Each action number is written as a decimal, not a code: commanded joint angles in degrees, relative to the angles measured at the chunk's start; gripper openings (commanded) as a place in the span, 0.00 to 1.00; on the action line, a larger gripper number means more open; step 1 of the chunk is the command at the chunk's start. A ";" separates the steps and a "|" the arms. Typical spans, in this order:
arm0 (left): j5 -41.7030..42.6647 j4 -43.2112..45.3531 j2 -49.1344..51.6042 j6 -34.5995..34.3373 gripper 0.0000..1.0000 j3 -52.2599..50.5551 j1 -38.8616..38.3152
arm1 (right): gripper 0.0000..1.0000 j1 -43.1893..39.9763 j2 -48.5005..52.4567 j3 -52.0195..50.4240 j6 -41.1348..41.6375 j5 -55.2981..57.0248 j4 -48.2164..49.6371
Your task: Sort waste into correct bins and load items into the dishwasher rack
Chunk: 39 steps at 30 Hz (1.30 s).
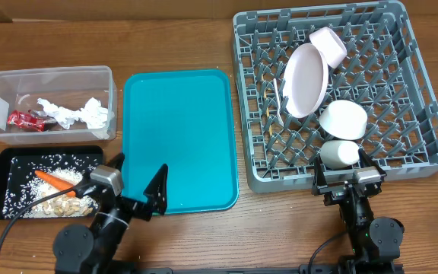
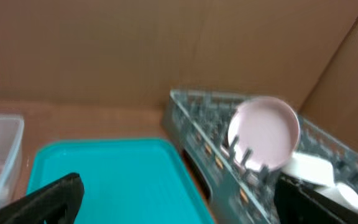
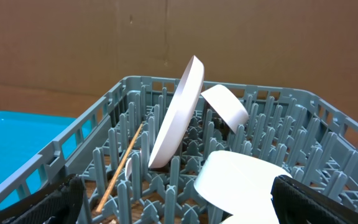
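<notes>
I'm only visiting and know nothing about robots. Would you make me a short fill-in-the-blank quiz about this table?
1. In the black tray, the orange vegetable is a ____.
2. The red wrapper lies in the clear tub beside crumpled white ____.
3. In the grey rack, the large round white thing standing on edge is a ____.
4. The left claw and right claw both stand wide ____.

Missing words: carrot, tissues, plate, open.
</notes>
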 commanded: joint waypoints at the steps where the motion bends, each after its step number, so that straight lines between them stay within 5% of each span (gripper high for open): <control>1: -2.80 9.07 -2.86 -0.57 1.00 -7.56 -0.09 | 1.00 -0.28 -0.68 -0.61 -0.04 -0.35 0.22; 7: -7.23 15.30 -4.68 -0.57 1.00 -16.06 -0.07 | 1.00 -0.28 -0.68 -0.61 -0.02 -0.35 0.22; 22: -15.43 12.33 -10.58 -0.07 1.00 -23.65 -0.04 | 1.00 -0.28 -0.68 -0.61 -0.04 -0.35 0.22; 31: -13.33 12.20 -10.58 11.80 1.00 -23.67 0.02 | 1.00 -0.28 -0.68 -0.61 -0.04 -0.33 0.22; 39: -10.54 12.35 -10.58 12.15 1.00 -23.65 4.22 | 1.00 -0.28 -0.68 -0.61 -0.04 -0.35 0.22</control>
